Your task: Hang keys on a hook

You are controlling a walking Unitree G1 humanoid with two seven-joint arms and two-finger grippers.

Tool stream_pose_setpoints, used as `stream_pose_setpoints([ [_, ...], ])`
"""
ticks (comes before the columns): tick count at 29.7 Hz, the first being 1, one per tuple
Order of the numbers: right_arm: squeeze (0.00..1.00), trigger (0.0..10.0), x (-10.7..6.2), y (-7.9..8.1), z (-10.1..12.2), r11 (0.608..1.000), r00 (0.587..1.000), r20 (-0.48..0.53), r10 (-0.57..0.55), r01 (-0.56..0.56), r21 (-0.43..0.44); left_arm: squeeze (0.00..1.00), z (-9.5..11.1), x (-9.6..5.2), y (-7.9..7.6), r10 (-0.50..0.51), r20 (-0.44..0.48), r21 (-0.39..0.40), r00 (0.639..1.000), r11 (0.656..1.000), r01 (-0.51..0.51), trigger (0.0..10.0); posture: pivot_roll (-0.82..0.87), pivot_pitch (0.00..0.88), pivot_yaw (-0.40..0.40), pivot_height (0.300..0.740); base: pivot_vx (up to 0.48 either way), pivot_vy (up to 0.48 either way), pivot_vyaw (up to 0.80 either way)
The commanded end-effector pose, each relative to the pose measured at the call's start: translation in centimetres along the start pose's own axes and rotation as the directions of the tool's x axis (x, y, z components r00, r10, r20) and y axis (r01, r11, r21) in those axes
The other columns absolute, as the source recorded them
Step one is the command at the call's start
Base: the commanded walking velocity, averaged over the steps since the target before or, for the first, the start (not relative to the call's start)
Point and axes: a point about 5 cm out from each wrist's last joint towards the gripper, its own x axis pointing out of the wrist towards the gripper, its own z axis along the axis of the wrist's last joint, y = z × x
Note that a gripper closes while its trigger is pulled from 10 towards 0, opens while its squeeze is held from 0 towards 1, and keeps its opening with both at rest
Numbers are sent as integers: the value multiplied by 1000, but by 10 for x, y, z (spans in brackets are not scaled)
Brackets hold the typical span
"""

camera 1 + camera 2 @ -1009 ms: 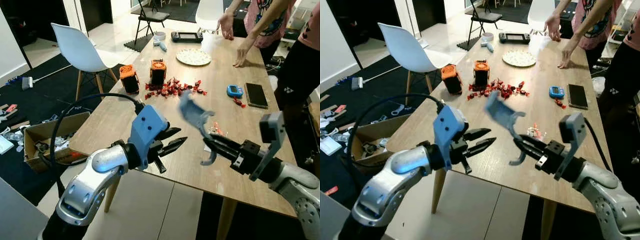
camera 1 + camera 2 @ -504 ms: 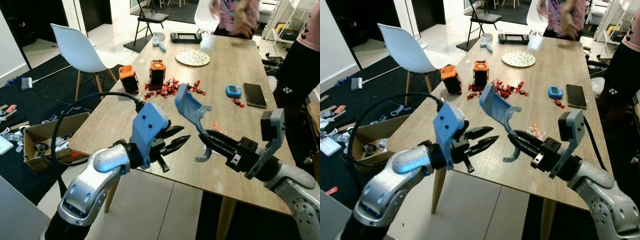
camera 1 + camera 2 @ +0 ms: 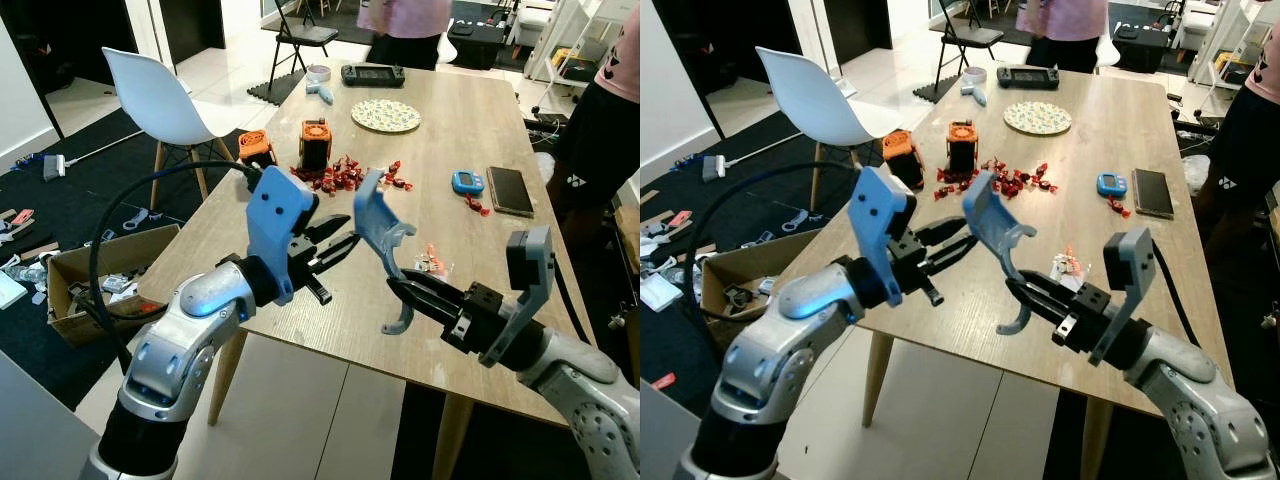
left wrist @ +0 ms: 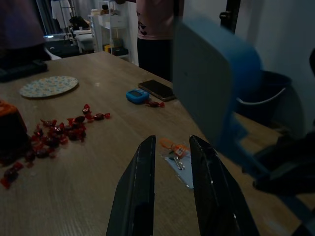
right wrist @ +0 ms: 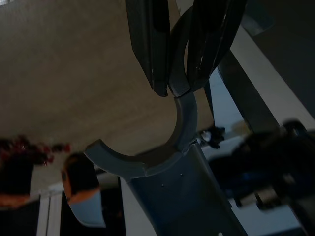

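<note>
The right gripper (image 3: pixel 400 290) is squeezing the curved stem of a blue hook (image 3: pixel 378 228) and holding it up in the air over the near edge of the wooden table (image 3: pixel 470 130). The hook's flat blue plate is sitting at the top and its curled end is pointing down.

The left gripper (image 3: pixel 340 240) is hanging just beside the hook, level with the plate. Its 2 black fingers (image 4: pixel 142 196) are standing a little apart, with nothing between them.

The keys (image 4: pixel 176 153) are lying flat on the table, near the hook and past it. They are small, with an orange tag and a see-through piece. The left wrist view is showing them best, in the gap between the 2 fingers. From the head they are looking like a tiny orange and white bit (image 3: pixel 432 260).

The right wrist view is dark, but it is showing the right fingers pinched around the hook's stem (image 5: pixel 183 108).

Red candies (image 3: pixel 345 175) are lying in a pile farther up the table, next to 2 orange and black boxes (image 3: pixel 315 143). A round plate (image 3: pixel 386 114), a small blue device (image 3: pixel 468 182) and a dark phone (image 3: pixel 512 190) are also sitting there. A person in a pink top (image 3: pixel 405 20) is standing at the far end. A white chair (image 3: pixel 160 95) is standing on the left of the table.
</note>
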Motion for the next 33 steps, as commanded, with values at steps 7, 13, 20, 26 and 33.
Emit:
stream_pose_setpoints([
  [7,0,10000,-5,-13,6,996,997,-2,-72,72,-60,0,-25,-5,-7,-25,-89,-45,996,999,21,10000,68,146,3,740,0,0,0],
  [13,0,10000,-10,-17,6,993,995,-9,-96,95,-70,0,-35,-3,0,46,-125,-46,991,998,-53,10000,67,146,-1,740,0,0,0],
  [20,0,10000,-22,-26,-9,984,983,-75,-166,161,-77,0,-34,-3,7,74,-130,-48,989,996,-81,10000,66,148,6,740,0,0,0],
  [26,0,10000,-26,-33,-10,975,974,-94,-206,195,-108,0,-38,-13,0,-65,-163,-103,985,993,49,10000,63,147,14,740,0,0,0],
  [33,0,10000,-18,-30,-7,978,981,-75,-180,171,-116,0,-28,-20,-9,-162,-112,-165,980,976,142,10000,72,146,9,740,0,0,0],
])
